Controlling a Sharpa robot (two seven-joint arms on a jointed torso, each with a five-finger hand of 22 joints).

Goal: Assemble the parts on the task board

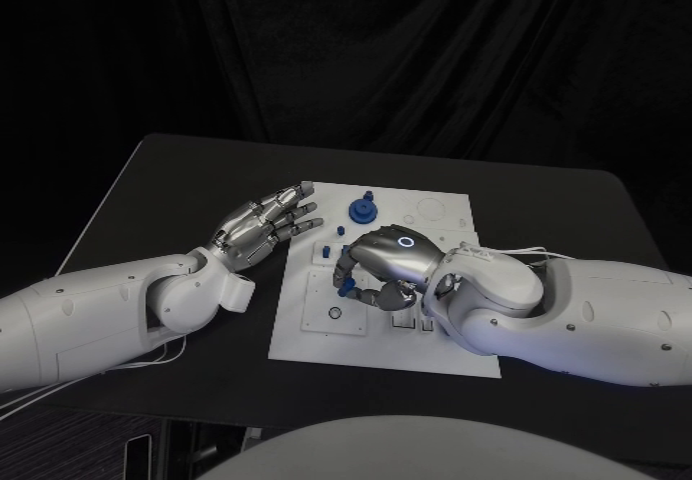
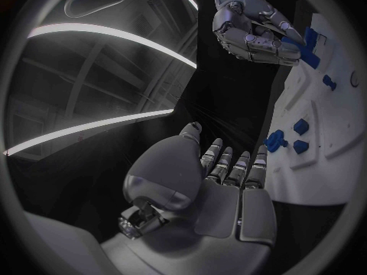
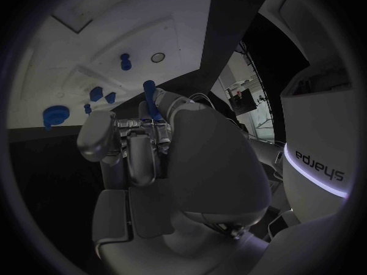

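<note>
The left hand (image 1: 264, 229) is held over the table (image 1: 144, 190) just left of the task board (image 1: 447, 215), fingers spread, nothing gripped. On the board's far middle a blue round part (image 1: 362, 210) is seen. Right of centre, a blue peg (image 3: 152, 99) is pinched by the right hand (image 1: 387, 262) over the board.

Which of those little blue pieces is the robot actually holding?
The slim blue peg pinched in the right hand's fingers, over the task board's middle. The other blue parts, like the round blue gear at the far edge, sit untouched on the board.
</note>
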